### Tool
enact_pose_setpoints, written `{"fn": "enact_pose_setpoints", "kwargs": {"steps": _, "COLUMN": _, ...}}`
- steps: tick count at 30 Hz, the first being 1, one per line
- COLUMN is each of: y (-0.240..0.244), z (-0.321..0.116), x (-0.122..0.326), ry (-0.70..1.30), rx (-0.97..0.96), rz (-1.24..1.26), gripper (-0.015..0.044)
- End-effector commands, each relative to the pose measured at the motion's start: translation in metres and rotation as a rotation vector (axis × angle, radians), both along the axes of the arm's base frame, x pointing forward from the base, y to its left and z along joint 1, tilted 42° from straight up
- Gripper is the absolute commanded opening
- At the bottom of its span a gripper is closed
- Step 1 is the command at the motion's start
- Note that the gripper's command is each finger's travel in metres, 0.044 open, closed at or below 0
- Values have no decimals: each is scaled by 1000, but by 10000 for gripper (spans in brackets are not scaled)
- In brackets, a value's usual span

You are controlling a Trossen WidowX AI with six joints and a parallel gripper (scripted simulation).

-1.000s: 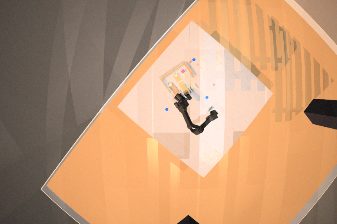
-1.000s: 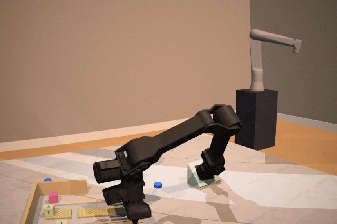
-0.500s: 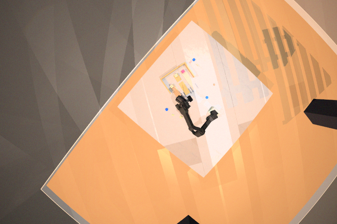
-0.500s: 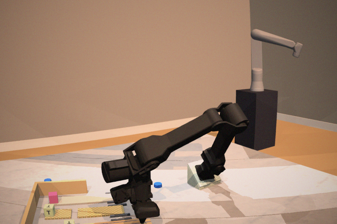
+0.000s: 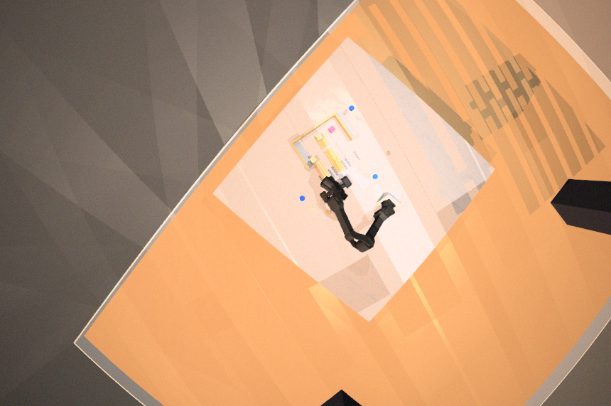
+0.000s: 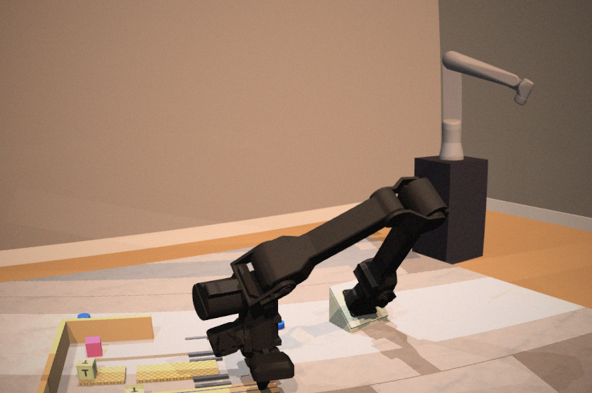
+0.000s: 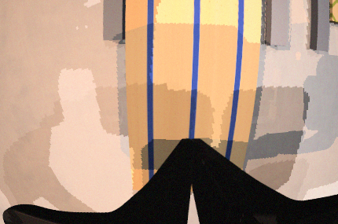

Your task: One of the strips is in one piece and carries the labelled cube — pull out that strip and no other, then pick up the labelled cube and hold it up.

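A strip with blue lengthwise lines point(image 5: 320, 167) point(image 6: 246, 387) point(image 7: 173, 60) lies between low grey rails. A pale yellow cube with a dark mark point(image 5: 312, 158) point(image 6: 134, 389) is at its far end, cut by the frame edge in the exterior view. My gripper point(image 6: 263, 385) point(image 7: 189, 147) is shut and empty, its tips down at the top of the striped strip near its near end. A checked strip beside it has a long piece point(image 5: 333, 158) point(image 6: 177, 371) and a short piece point(image 5: 320, 142) point(image 6: 109, 375) with a gap between. A cube marked T point(image 5: 319, 136) point(image 6: 85, 369) stands at the short piece.
A low orange-walled frame point(image 5: 315, 128) point(image 6: 111, 329) encloses the far ends. A pink cube point(image 5: 331, 129) point(image 6: 93, 346) stands inside it. Grey rails point(image 6: 210, 380) point(image 7: 114, 1) flank the strips. Blue discs point(image 5: 302, 198) point(image 5: 374, 176) point(image 5: 351, 108) lie around outside.
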State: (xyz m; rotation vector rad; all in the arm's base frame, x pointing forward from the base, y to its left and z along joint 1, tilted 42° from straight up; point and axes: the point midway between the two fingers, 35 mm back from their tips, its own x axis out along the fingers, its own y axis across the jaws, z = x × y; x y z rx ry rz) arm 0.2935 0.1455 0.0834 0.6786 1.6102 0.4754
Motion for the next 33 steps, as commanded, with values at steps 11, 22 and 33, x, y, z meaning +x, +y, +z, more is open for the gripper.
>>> {"fn": "enact_pose_setpoints", "kwargs": {"steps": 11, "y": 5, "z": 1, "x": -28, "ry": 22, "rx": 2, "rz": 9, "gripper": 0}}
{"fn": "enact_pose_setpoints", "kwargs": {"steps": 22, "y": 6, "z": 4, "x": -45, "ry": 23, "rx": 2, "rz": 9, "gripper": 0}}
{"fn": "enact_pose_setpoints", "kwargs": {"steps": 33, "y": 7, "z": 6, "x": -61, "ry": 24, "rx": 2, "rz": 9, "gripper": 0}}
